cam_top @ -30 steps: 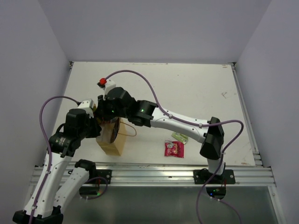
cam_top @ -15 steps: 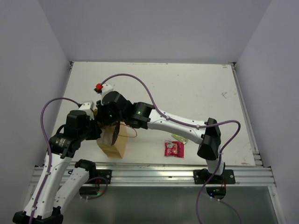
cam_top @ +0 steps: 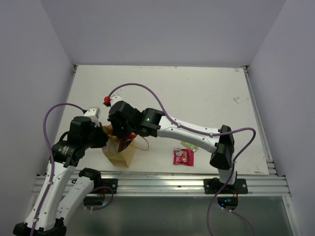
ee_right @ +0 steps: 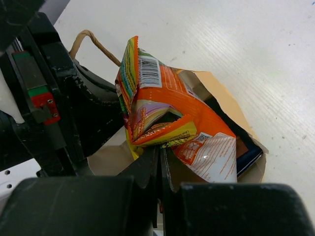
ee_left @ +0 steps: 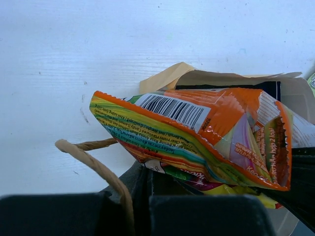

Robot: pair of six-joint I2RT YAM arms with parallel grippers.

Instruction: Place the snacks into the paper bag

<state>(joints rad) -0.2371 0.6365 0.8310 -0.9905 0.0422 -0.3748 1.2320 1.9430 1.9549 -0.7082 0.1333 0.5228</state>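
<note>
The tan paper bag [cam_top: 117,156] stands upright near the table's front left. My left gripper [cam_top: 104,139] is at its near rim, jaws shut [ee_left: 147,169], apparently pinching the rim beside a string handle [ee_left: 93,164]. My right gripper [cam_top: 119,136] is shut on the lower edge of the red-orange candy bag [ee_right: 187,108] and holds it in the bag's mouth [ee_right: 226,98]. The candy bag lies across the opening in the left wrist view [ee_left: 206,132]. The dark blue crisp bag [ee_right: 246,155] sits inside the paper bag. The pink packet [cam_top: 181,157] and the pale green packet [cam_top: 189,144] lie on the table to the right.
A white block with a red button [cam_top: 108,101] is on the right arm's wrist. The right arm [cam_top: 187,130] stretches across the front of the table above the two small packets. Grey walls close in the table on three sides.
My right gripper has moved forward and down over the paper bag, bringing the candy bag into its mouth. The left arm has stayed at the rim.
</note>
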